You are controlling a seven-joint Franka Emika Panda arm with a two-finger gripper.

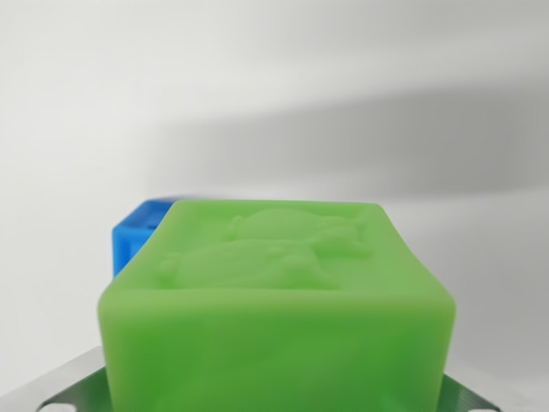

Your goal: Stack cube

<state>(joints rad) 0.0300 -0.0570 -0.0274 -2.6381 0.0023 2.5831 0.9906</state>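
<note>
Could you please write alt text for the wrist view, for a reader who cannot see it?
A green cube with a raised relief on its top face fills the lower foreground, between metal parts of the tool at the bottom corners. A blue cube peeks out behind it on the wrist view's left, against a plain white surface.

Wrist view only; arm and wrist out of frame. Gripper [274,403] visible only as metal finger parts at the bottom edge: one grey finger [64,390] low on the wrist view's left, another at the wrist view's right corner. They sit on either side of the green cube [274,326], which fills the space between. Contact with its sides is not visible.
</note>
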